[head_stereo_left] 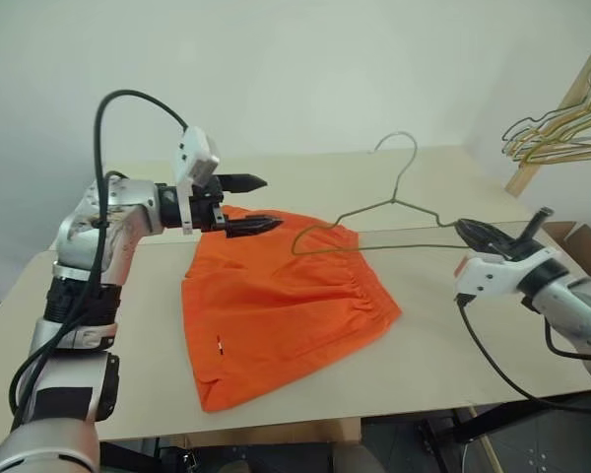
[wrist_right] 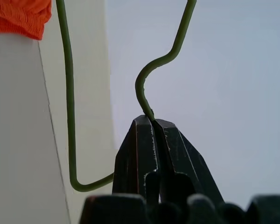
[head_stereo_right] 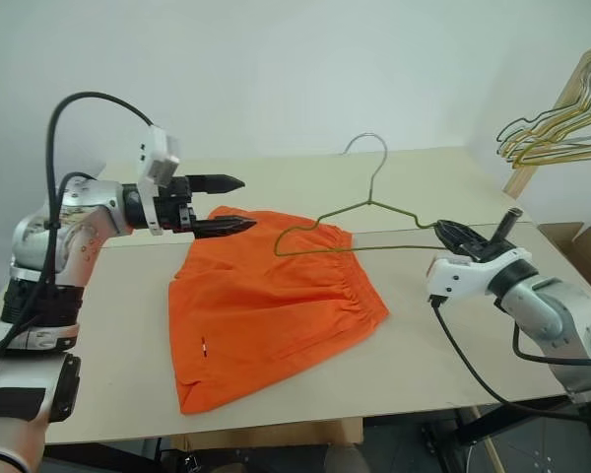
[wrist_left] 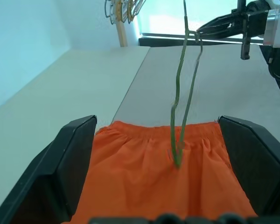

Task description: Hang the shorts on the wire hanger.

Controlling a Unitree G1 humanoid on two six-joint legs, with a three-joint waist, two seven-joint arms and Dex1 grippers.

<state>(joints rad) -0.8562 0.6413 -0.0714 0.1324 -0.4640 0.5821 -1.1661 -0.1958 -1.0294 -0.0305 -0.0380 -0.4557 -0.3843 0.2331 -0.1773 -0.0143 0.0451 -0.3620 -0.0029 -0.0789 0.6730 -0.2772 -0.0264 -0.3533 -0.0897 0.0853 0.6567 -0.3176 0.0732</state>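
The orange shorts (head_stereo_left: pixel 276 305) lie flat on the table (head_stereo_left: pixel 443 345), gathered waistband toward the right. My right gripper (head_stereo_left: pixel 470 233) is shut on the right corner of the thin olive wire hanger (head_stereo_left: pixel 394 202) and holds it upright above the table, hook up. The hanger's left end (head_stereo_right: pixel 281 241) hovers over the waistband. In the right wrist view the fingertips (wrist_right: pixel 151 130) pinch the wire (wrist_right: pixel 67 93). My left gripper (head_stereo_left: pixel 261 204) is open, level, above the shorts' far left corner, pointing at the hanger. Its wrist view looks along the hanger (wrist_left: pixel 179 93) over the shorts (wrist_left: pixel 130 186).
A bunch of gold wire hangers (head_stereo_left: pixel 561 133) hangs on a wooden rack at the far right. A cardboard box (head_stereo_left: pixel 586 246) sits beyond the table's right edge. A seam (head_stereo_left: pixel 158 243) runs across the tabletop behind the shorts.
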